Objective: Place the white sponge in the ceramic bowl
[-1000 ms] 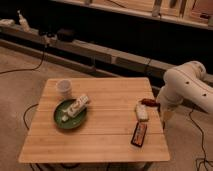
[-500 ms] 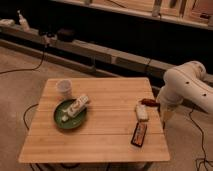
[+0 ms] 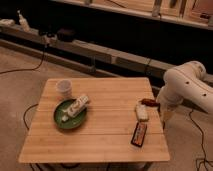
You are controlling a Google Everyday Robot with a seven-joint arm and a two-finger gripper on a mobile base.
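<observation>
Snack packet (image 3: 139, 134), dark and flat, lies nearest the camera on the wooden table (image 3: 100, 137), on the near side of the gripper (image 3: 150, 104). Next comes the white sponge (image 3: 142, 112), just beside the gripper's near-left side and resting flat on the boards. The gripper hangs well above the table's right edge; whether it stands wide or narrow I cannot tell. Well to its left sits the ceramic bowl (image 3: 59, 109), with a white tube (image 3: 79, 105) inside, and beyond that a white cup (image 3: 64, 87). No step looks done yet: grasp, carry and drop all remain.

Lab-like workroom — bare floor (image 3: 17, 92), trailing cables (image 3: 31, 67), long shelving (image 3: 117, 56)
</observation>
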